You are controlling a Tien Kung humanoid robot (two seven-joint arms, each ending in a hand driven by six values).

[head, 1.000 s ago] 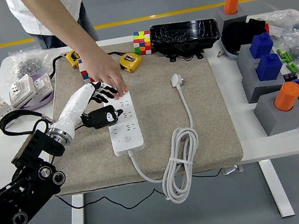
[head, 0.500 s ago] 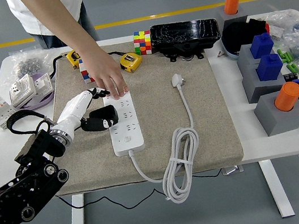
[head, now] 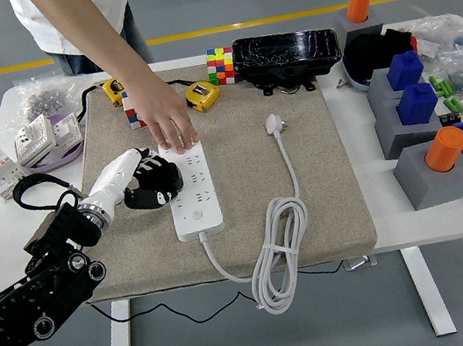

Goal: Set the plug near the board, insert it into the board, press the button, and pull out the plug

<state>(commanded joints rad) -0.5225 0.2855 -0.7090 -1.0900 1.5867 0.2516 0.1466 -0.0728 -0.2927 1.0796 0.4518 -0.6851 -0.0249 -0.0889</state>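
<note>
1. Right now the plug [head: 273,122] is lying on the beige mat [head: 325,202] at about 2 o'clock from the white power strip [head: 191,188], well apart from it, with its white cable [head: 278,249] running down toward 6 o'clock into a coiled bundle and curving back to the strip's near end.
2. The strip is resting lengthwise near the mat's middle-left, and a person's hand [head: 172,128] is pressing down on its far end at 12 o'clock, apparently steadying it.
3. Over the last second the left hand [head: 151,182] has been sliding closer to the strip's left edge; it was reaching further toward 12 o'clock with fingers more spread, and now it is sitting just beside the strip at 9 o'clock with the dark fingers curling inward and holding nothing that can be seen.
4. That shift is suggesting the robot is working around the strip, perhaps its button, while the plug is lying untouched, so insertion is not looking done.
5. Whether the fingertips are actually touching the strip is hard to make out, since the dark fingers are blurring together; the strip's button can be picked out.
6. The right arm is not appearing anywhere over the surface [head: 383,227].
</note>
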